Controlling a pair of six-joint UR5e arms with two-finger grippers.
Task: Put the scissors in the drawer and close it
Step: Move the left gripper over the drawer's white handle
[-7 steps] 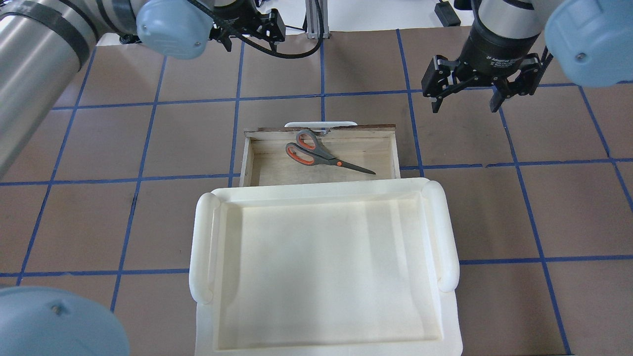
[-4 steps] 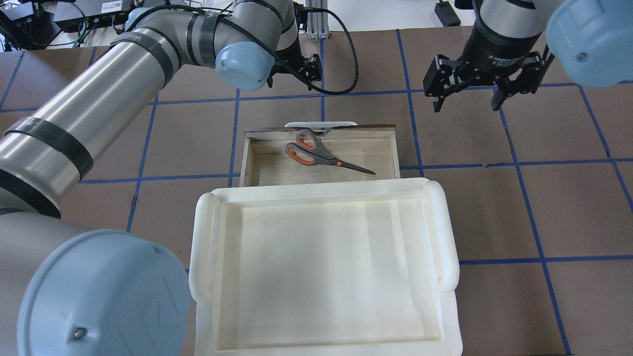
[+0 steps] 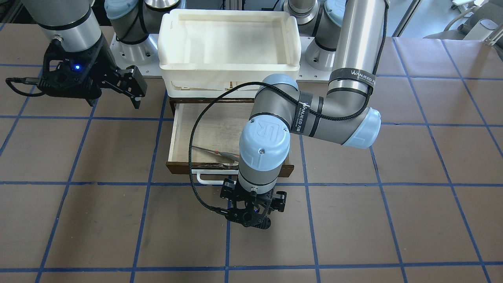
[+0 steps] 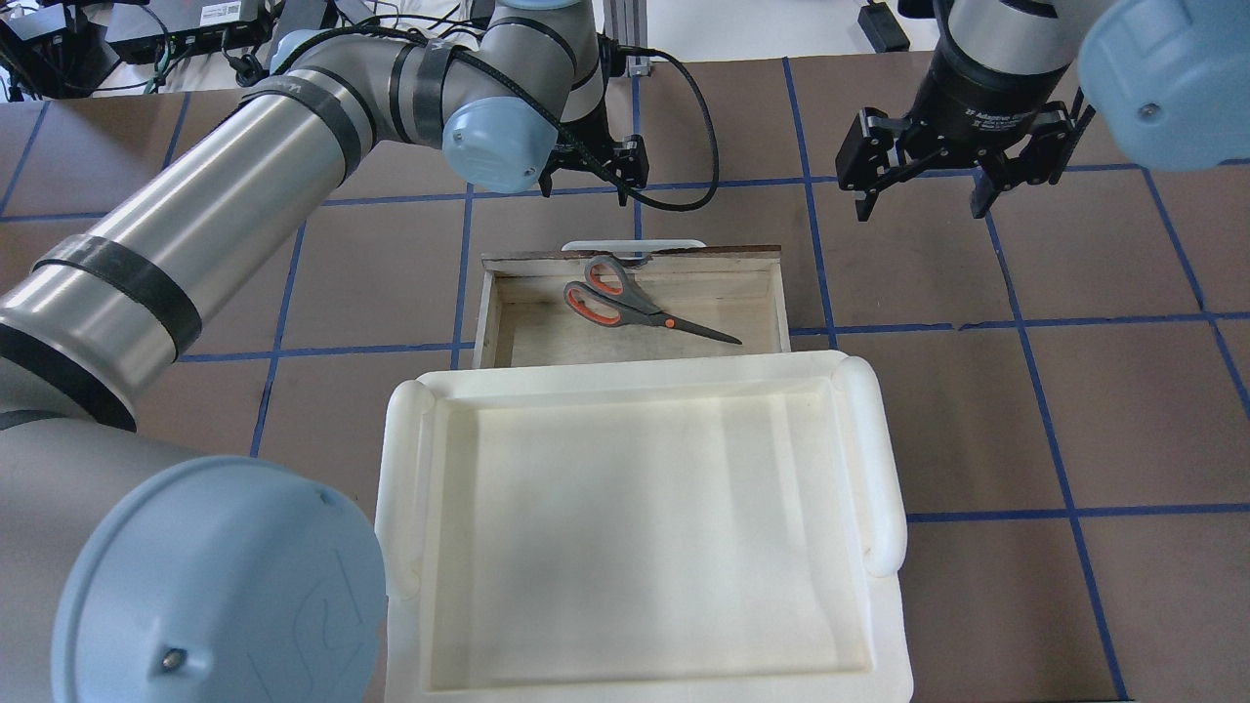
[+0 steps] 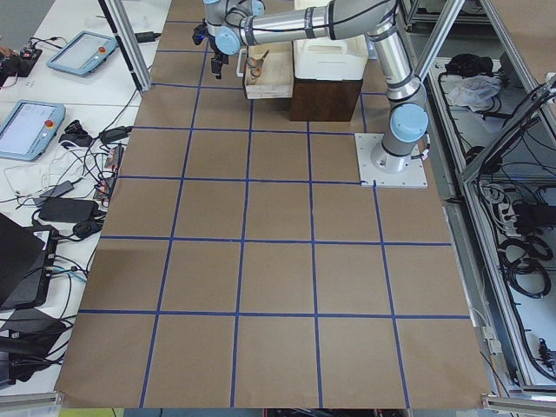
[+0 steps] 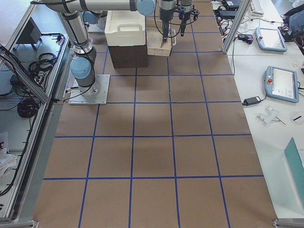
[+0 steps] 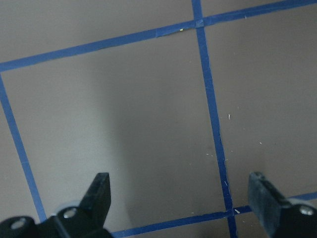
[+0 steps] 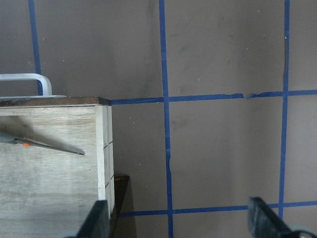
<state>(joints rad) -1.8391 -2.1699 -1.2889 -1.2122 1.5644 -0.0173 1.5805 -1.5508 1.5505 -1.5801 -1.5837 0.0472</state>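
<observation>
The scissors [image 4: 633, 305], grey handles lined orange, lie inside the open drawer [image 4: 781, 293], handles against its dark front and white bar handle [image 4: 633, 243]. Their blades also show in the right wrist view [image 8: 49, 145] and in the front view [image 3: 210, 151]. My left gripper [image 3: 251, 214] hangs open and empty over bare table just beyond the handle; the left wrist view [image 7: 181, 198] shows only table between its fingers. My right gripper [image 4: 923, 200] is open and empty, above the table to the right of the drawer's front corner [image 8: 103, 106].
A large white plastic tray [image 4: 395, 469] sits on top of the cabinet, behind the open drawer. Brown table with a blue tape grid lies all around. The left arm's forearm reaches across the table's left half.
My left arm has moved lower and a little sideways, bringing its gripper to just beyond the drawer's handle. The right gripper has barely moved. Scissors and drawer are unchanged.
</observation>
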